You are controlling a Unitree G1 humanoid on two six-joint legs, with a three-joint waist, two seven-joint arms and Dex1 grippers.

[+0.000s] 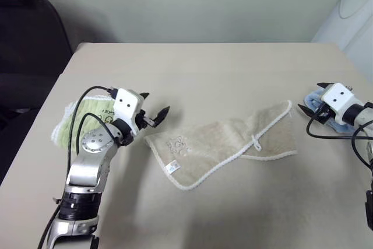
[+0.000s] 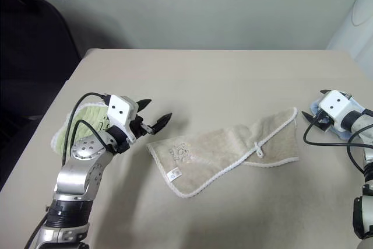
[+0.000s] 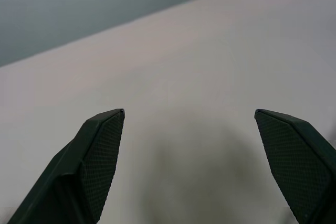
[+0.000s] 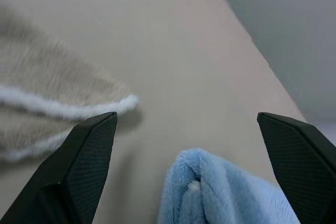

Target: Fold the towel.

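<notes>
Item 1, towel [image 1: 224, 143]: beige terry with white corded trim, lying mid-worktop [image 1: 210, 74] in a loose, skewed half-fold. The near-left corner carries a small tag and dark logo; a white loop sits on the trim toward the right. It lies free between the two arms, touched by neither, and edges are unaligned, so the fold is judged unfinished.

Item 2, left end effector [image 1: 156, 110]: fingers spread wide, holding nothing, poised just beside the towel's left corner, pointing past it toward the back right. This is probably a position for taking that corner.

Item 3, right end effector [image 1: 310, 102]: fingers apart and empty, near the towel's far-right tip, hovering over a light blue towel [image 4: 220, 192].

Item 4, light green towel [image 1: 78, 119]: folded, at the worktop's left edge behind the left arm, set aside from the work.

View notes: the head views give the whole layout and both corners. The right wrist view adds the close relation, with the beige corner's white trim off to the upper left and the blue pile framed between its fingers. The left wrist view shows bare worktop between its open fingers, with no cloth in reach.
</notes>
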